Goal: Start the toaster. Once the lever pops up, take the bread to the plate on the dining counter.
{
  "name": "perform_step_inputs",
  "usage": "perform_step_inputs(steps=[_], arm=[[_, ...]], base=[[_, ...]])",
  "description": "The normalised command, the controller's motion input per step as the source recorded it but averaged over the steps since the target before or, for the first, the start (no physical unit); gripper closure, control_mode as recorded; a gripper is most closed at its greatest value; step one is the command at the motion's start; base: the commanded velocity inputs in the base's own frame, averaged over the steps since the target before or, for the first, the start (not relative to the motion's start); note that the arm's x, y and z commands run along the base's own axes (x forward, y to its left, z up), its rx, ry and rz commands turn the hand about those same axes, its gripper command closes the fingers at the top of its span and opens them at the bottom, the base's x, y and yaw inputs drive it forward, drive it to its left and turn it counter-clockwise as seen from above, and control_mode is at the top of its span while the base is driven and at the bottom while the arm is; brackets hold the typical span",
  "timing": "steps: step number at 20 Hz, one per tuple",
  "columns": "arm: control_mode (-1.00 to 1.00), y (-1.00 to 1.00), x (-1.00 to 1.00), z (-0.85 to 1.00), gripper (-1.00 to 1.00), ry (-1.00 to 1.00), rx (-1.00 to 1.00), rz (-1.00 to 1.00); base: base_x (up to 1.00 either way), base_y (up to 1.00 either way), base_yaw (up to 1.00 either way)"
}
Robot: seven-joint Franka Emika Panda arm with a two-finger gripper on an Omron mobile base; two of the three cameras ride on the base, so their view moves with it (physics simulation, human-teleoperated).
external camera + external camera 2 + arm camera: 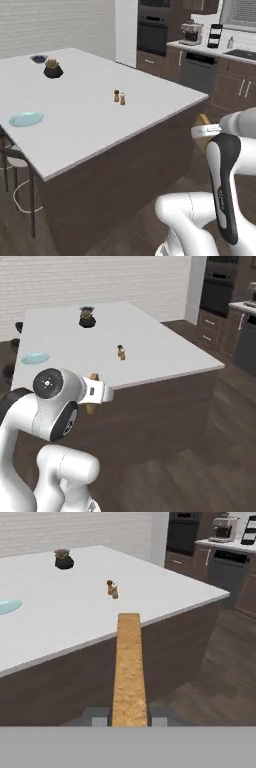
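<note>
Golden-tan bread (129, 667) is seen edge-on in the hand view, clamped between the two dark fingertips (100, 717) of the pincer (129, 718), so the pincer is grasping the slice. In the left base view a corner of the slice (203, 120) is seen just beyond the white wrist, off the right edge of the desk and above the dark wood floor (150, 220); in the right base view a piece of it (92, 377) shows beside the wrist, in front of the desk's near edge. The slice is held apart from the desk (90, 110), a large white slab on a dark wood body. The pale blue-teal plate (26, 119) lies flat near the left edge of the desk, well apart from the bread. Two small shakers (119, 97) stand close together toward the middle of the slab. A dark pot with a plant (53, 69) stands at the far side, with a dark blue bowl (39, 59) just beyond it. A dark-framed stool (15, 165) stands at the left of the desk. A built-in oven (152, 35) and dark cabinets (235, 90) are seen far right.
</note>
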Motion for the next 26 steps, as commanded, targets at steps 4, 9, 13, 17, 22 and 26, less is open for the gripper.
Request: perform_step_inputs(steps=[4,9,13,17,22,26], arm=[[1.0,0.0,0.0,0.0,1.0,0.0,0.0,0.0],[1.0,0.0,0.0,0.0,1.0,0.0,0.0,0.0],[1.0,0.0,0.0,0.0,1.0,0.0,0.0,0.0],[1.0,0.0,0.0,0.0,1.0,0.0,0.0,0.0],[1.0,0.0,0.0,0.0,1.0,0.0,0.0,0.0],[1.0,0.0,0.0,0.0,1.0,0.0,0.0,0.0]], base=[[-0.13,0.64,0.84],[0.0,1.0,0.33],[0.09,1.0,0.05],[0.29,1.0,0.0],[0.36,1.0,-0.01],[0.8,1.0,-0.14]])
